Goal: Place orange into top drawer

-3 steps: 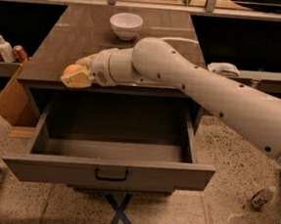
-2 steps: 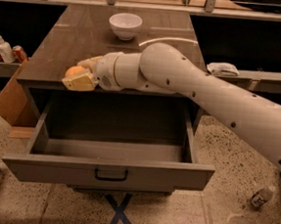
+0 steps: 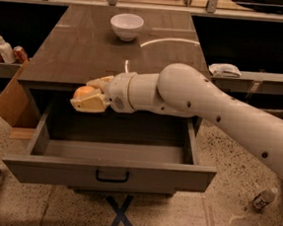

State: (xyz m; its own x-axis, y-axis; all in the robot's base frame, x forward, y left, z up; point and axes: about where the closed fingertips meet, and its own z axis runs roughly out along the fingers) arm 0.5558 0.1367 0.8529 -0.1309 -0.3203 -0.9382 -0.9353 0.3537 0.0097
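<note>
The top drawer (image 3: 109,173) is pulled wide open, its inside bare, its dark bail handle at the centre of the front panel. My gripper (image 3: 89,98) hangs over the drawer's back left part, just in front of the counter's front edge. Its cream fingers (image 3: 90,103) are shut on the orange (image 3: 85,91), which shows between them as a round orange patch. The white arm (image 3: 192,97) reaches in from the right across the drawer.
A white bowl (image 3: 126,26) stands on the dark counter top (image 3: 88,46) at the back. Bottles and cans (image 3: 6,51) sit on a shelf at the left, above a cardboard box (image 3: 11,98). A white cloth (image 3: 224,70) lies on the right shelf. A small bottle (image 3: 262,198) stands on the floor.
The gripper with the orange has moved from over the counter's front left edge forward and to the right, and now hangs over the open drawer.
</note>
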